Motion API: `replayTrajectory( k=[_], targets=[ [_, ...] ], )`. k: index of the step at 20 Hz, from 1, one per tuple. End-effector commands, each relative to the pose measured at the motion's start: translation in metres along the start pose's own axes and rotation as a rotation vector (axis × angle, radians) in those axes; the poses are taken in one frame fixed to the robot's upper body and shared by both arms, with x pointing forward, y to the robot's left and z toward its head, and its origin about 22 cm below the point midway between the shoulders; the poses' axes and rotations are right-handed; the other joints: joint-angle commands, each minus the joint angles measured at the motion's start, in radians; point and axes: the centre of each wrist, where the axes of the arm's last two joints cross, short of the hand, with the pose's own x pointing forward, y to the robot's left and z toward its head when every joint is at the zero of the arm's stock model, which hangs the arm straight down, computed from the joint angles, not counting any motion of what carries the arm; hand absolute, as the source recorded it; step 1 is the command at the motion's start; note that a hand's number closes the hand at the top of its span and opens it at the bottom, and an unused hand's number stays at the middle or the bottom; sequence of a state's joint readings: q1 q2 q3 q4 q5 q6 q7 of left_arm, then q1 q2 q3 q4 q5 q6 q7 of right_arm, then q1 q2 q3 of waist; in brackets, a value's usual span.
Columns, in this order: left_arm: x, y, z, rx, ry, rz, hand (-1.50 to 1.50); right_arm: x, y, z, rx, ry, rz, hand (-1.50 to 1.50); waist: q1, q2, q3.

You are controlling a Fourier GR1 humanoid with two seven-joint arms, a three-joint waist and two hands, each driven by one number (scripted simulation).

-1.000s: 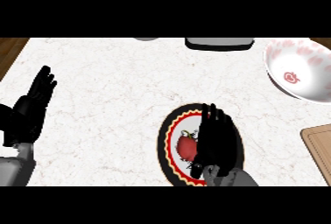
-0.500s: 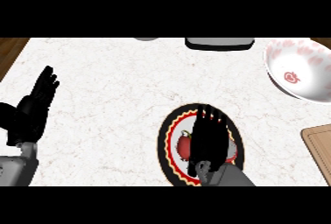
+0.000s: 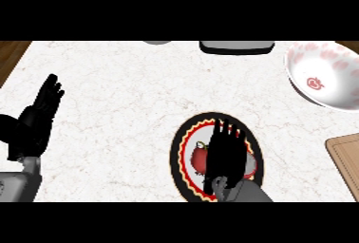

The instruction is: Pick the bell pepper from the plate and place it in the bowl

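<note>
White marble counter (image 3: 140, 85) carries everything. Near its front edge, the pepper (image 3: 200, 159) lies on the plate (image 3: 179, 142), half hidden under the right hand (image 3: 228, 154), fingers straight, poised for grasping. The bowl (image 3: 326, 76) waits at the far right corner. The left hand (image 3: 38, 118) is rested open at the left edge.

No legible text, labels, brands, numbers or signs showing anywhere; only red decorative markings appearing inside bowl (image 3: 324, 78), not readable.
</note>
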State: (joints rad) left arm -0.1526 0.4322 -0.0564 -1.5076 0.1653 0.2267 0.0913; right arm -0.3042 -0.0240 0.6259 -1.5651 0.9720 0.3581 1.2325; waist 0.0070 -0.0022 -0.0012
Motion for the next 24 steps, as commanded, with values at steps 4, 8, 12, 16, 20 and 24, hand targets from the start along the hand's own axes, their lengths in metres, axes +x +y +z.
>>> replayTrajectory(
  k=[4, 8, 12, 16, 20, 24],
  targets=[
    [-0.01, -0.004, 0.007, -0.001, -0.007, 0.007, 0.0, 0.012, 0.009, 0.003, -0.013, 0.236, 0.004, -1.5, 0.003, 0.0, 0.0],
    [0.003, -0.019, -0.003, -0.002, -0.008, 0.014, 0.0, 0.012, -0.005, -0.021, 0.019, 0.255, -0.008, -1.5, 0.0, 0.004, 0.001],
    [-0.003, 0.0, -0.001, -0.004, 0.006, 0.012, 0.0, 0.018, -0.001, -0.026, 0.075, 0.173, 0.003, 1.5, 0.004, 0.004, 0.001],
    [0.006, -0.003, 0.003, -0.006, 0.008, 0.017, 0.0, 0.022, 0.01, -0.024, 0.056, 0.151, -0.014, 1.5, 0.003, 0.002, 0.001],
    [0.003, 0.006, 0.004, -0.004, -0.004, 0.011, 0.0, 0.021, 0.015, -0.045, 0.032, 0.145, -0.02, 1.5, 0.003, 0.002, 0.001],
    [0.003, 0.016, 0.003, -0.016, -0.001, -0.001, 0.0, 0.028, 0.024, -0.031, -0.064, 0.157, -0.008, 1.5, 0.004, 0.001, 0.001]
  ],
)
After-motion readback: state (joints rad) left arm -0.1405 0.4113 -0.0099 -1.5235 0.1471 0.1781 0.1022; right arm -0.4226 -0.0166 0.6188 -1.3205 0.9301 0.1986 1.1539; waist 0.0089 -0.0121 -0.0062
